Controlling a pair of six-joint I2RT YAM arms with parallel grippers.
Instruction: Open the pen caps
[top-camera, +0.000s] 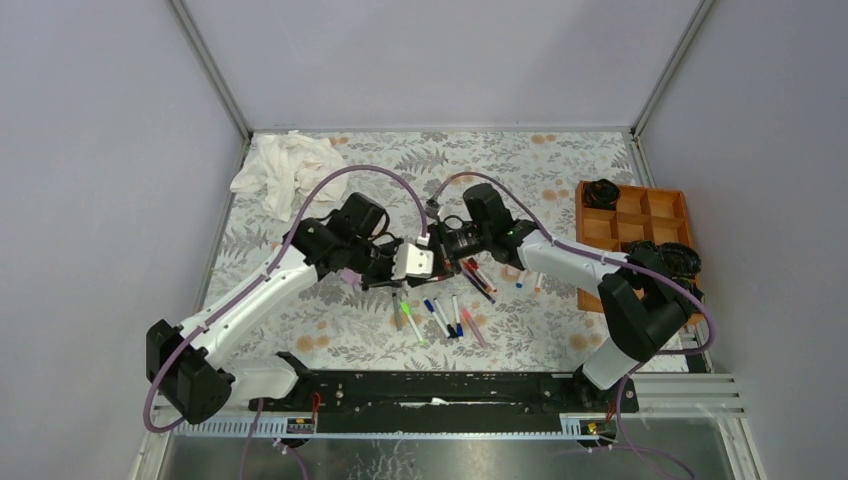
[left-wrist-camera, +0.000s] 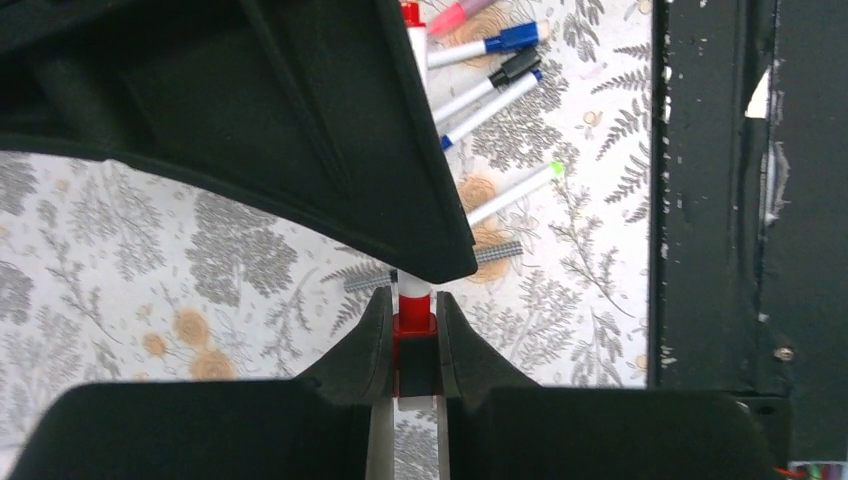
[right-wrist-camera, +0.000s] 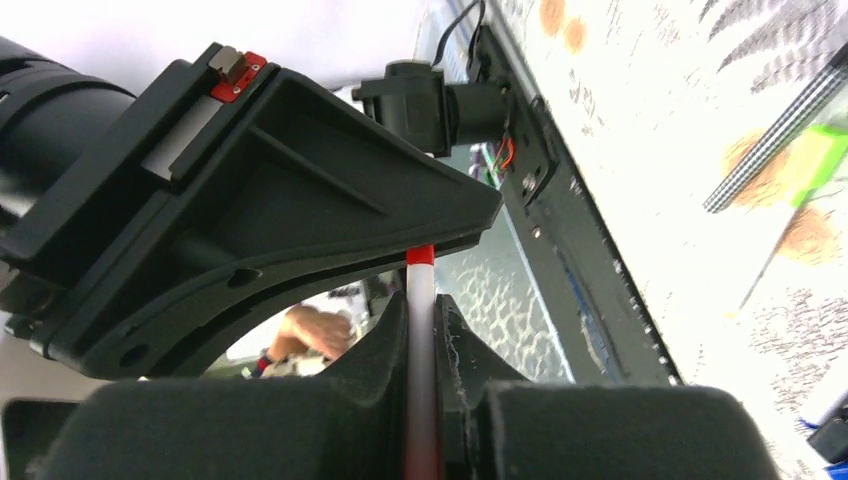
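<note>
Left claw (left-wrist-camera: 413, 332) fills the bottom of its own wrist view, fingers (left-wrist-camera: 372, 345) pinched narrow on a red cap (left-wrist-camera: 415, 338). White barrel (left-wrist-camera: 413, 290) rises from it and vanishes behind the other arm's black finger at centre frame. Cap or end plug? I judge cap, not certain.

Right claw (right-wrist-camera: 421, 305), bottom centre of its wrist view, is clamped on the same red pen (right-wrist-camera: 421, 275) along the barrel. A red band shows at the pen's upper end, where it meets the left claw. Both claws closed, one pen bridging them, held off the worktop (top-camera: 560, 175) at frame centre in the overhead view.

Seam between cap and barrel is hidden by the fingers. Cannot tell if it has parted.

Loose pens (top-camera: 445, 318) lie scattered just below the claws in the overhead view. Blue-capped pen (left-wrist-camera: 485, 45) and black-capped pen (left-wrist-camera: 490, 83) sit upper right in the left wrist view, green-tipped pen (left-wrist-camera: 512, 188) below them. White cloth (top-camera: 285, 170) upper left, wooden tray (top-camera: 628, 232) at right, both well apart.

Step in hand, as I read it: pull the cap off the red pen. To do it well:
- Draw the claws apart dead along the pen's axis. A sideways load could lever the barrel out of the pinch.
- Keep both grips firm. The cap sits near the fingertips and could slip.
- A small twist may break the friction.
- Once free, set cap and pen down apart from the capped ones.
</note>
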